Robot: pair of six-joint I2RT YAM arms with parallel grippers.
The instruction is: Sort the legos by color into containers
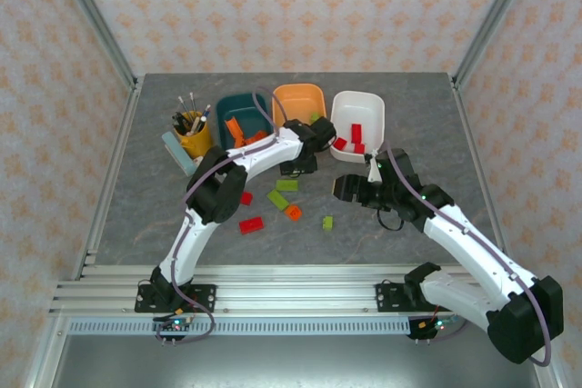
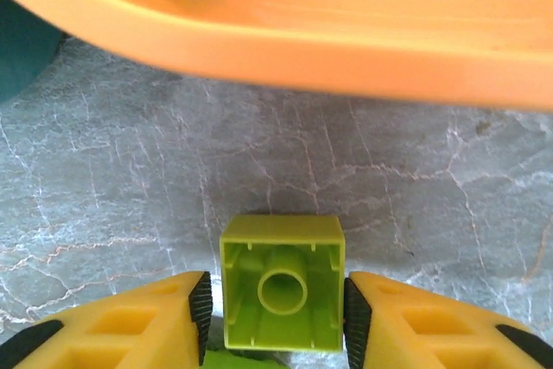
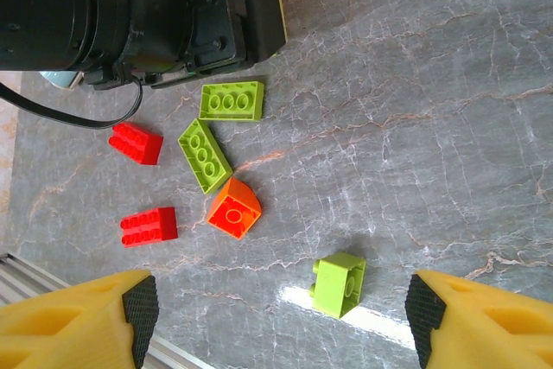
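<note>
The left fingers pinch a green brick just beside the orange bin. The right fingers hang spread wide above loose bricks on the grey tabletop.

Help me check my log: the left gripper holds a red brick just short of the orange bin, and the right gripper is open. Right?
No. The brick in the left gripper is green, not red; the left wrist view shows it. It is just short of the orange bin, and the right gripper is open.
</note>
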